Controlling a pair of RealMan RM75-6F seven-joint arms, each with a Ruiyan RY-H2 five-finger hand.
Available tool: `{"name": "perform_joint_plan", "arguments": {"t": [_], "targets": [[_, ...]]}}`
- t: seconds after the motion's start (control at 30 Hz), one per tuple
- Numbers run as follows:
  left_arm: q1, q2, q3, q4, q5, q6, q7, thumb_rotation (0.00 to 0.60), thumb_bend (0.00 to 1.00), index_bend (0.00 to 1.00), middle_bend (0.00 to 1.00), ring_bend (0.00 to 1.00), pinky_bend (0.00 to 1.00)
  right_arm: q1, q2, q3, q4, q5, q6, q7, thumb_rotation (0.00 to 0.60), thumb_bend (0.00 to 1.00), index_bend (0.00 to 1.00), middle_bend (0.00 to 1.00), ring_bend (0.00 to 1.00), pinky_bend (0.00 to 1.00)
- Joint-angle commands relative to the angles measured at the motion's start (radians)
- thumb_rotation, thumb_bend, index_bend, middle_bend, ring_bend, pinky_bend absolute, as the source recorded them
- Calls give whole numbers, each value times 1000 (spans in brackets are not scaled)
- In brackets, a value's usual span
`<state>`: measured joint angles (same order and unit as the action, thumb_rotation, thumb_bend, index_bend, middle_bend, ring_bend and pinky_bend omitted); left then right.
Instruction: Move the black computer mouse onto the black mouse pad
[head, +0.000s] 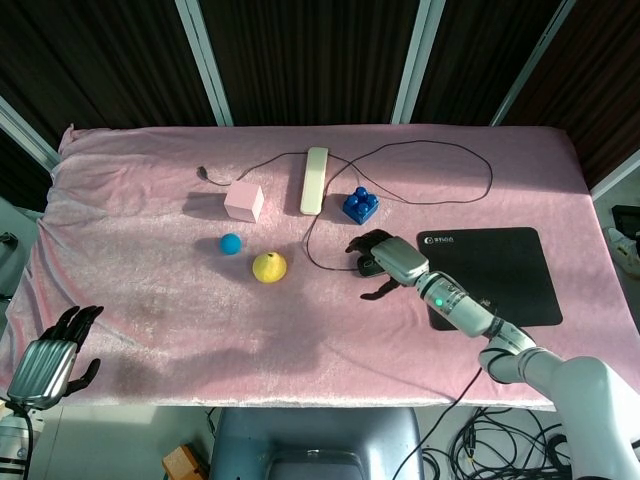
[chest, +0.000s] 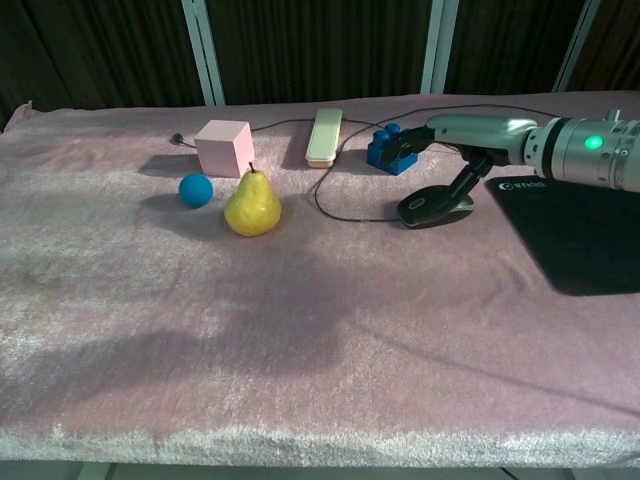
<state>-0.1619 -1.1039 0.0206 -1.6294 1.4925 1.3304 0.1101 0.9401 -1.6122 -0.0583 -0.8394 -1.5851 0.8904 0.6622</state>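
The black computer mouse (chest: 430, 207) lies on the pink cloth just left of the black mouse pad (head: 490, 276) (chest: 570, 235), its cable trailing back across the table. My right hand (head: 388, 258) (chest: 470, 135) hovers over the mouse with its fingers spread above it and the thumb reaching down on the mouse's near side. It holds nothing. From the head view the hand hides most of the mouse. My left hand (head: 45, 362) hangs off the table's front left corner, fingers apart and empty.
A yellow pear (head: 269, 267) (chest: 253, 204), a blue ball (head: 231, 243) and a pink cube (head: 244, 201) sit left of the mouse. A blue brick (head: 360, 205) (chest: 393, 150) and a cream bar (head: 315, 180) lie behind it.
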Motion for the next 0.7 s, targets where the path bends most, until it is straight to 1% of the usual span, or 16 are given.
{"name": "perform_joint_plan", "arguments": {"t": [0.03, 0.37, 0.7], "targets": [[-1, 0, 0, 1, 0, -1, -2, 600, 387, 99, 105, 71, 313, -6, -29, 18, 56, 24, -30, -22, 600, 133, 342, 290, 185, 233], [2, 5, -3, -1, -9, 3, -12, 600, 387, 99, 105, 71, 313, -9, -80, 34, 163, 53, -111, -58, 600, 134, 342, 291, 185, 233], [2, 2, -5, -5, -18, -1, 1, 600, 387, 99, 105, 71, 314, -21, -89, 29, 206, 56, -151, -82, 600, 134, 356, 290, 191, 235]]}}
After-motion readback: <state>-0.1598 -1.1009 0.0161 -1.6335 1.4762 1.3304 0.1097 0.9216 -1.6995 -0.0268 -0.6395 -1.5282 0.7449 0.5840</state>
